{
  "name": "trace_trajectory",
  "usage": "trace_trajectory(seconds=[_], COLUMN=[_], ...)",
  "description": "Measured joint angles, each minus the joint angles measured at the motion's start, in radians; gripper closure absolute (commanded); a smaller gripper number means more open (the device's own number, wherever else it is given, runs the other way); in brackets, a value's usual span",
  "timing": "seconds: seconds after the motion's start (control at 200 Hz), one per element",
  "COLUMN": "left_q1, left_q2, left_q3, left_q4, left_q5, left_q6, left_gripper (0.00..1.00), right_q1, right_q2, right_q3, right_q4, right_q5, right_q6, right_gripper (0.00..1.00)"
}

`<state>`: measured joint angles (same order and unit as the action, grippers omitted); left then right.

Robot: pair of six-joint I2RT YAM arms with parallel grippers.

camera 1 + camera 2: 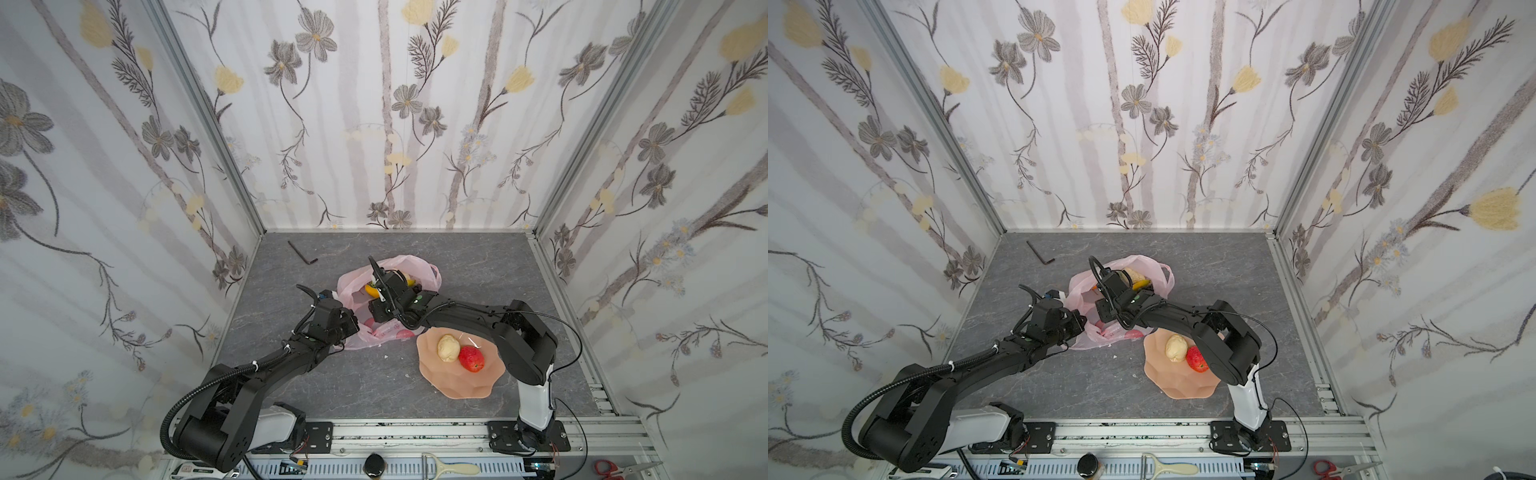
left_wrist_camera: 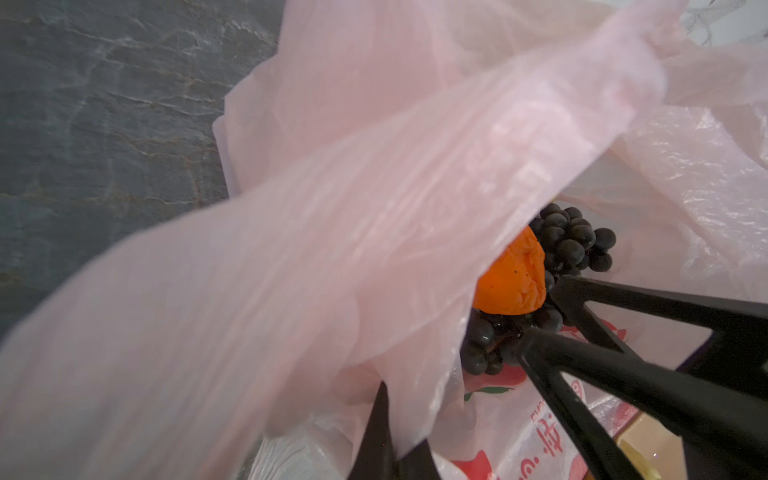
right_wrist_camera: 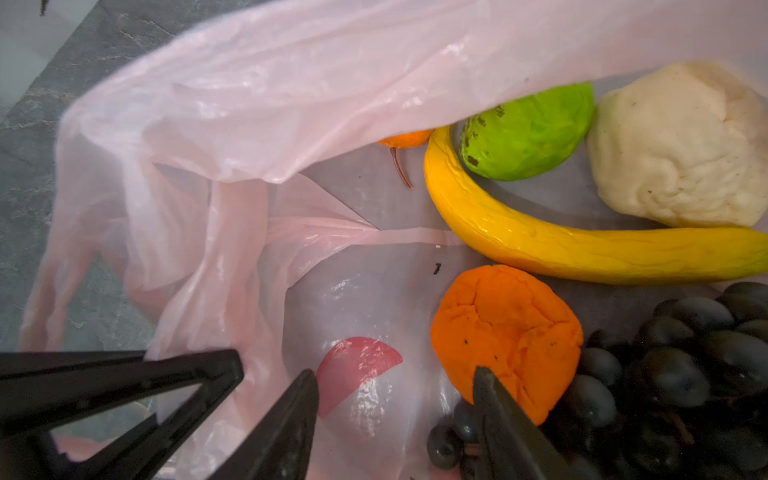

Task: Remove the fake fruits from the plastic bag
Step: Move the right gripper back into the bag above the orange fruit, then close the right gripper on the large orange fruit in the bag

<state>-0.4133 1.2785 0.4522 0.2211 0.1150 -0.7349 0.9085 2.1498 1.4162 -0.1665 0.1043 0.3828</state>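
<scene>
Top views: marble tbl (image 1: 365, 386), floral walls (image 1: 374, 124); L end effector (image 2: 397, 446) pinching bag (image 1: 409, 264), R (image 3: 395, 378) spread.

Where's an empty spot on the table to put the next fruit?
Bare table lies at the front, between the left arm and the dish, and at the back right, beside the bag. The dish's front is free too. The middle is crowded: the right arm meets the left at the bag.

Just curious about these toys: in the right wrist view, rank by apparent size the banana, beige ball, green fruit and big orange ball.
1. banana
2. beige ball
3. orange ball
4. green fruit: the orange is nearer the camera, the plastic bag hides part of the green.
</scene>
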Motion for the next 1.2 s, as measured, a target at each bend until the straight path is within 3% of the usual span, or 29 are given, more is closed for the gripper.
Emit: trace_trajectory(seconds=[0.674, 1.199], left_q1=[-0.001, -0.002], left_q2=[0.018, 0.006], left_q3=[0.006, -0.003], left_q4=[-0.008, -0.008], left_q5=[-0.008, -0.010], left_q6=[0.004, 0.002], left_gripper=[1.00, 1.00], right_q1=[0.008, 0.011], right_q2=[0.051, 0.156], right_q3=[0.084, 0.168], right_q4=[-0.122, -0.161], right_q5=[0.227, 0.301], right_q6=[-0.052, -0.071], right_gripper=[0.32, 0.24])
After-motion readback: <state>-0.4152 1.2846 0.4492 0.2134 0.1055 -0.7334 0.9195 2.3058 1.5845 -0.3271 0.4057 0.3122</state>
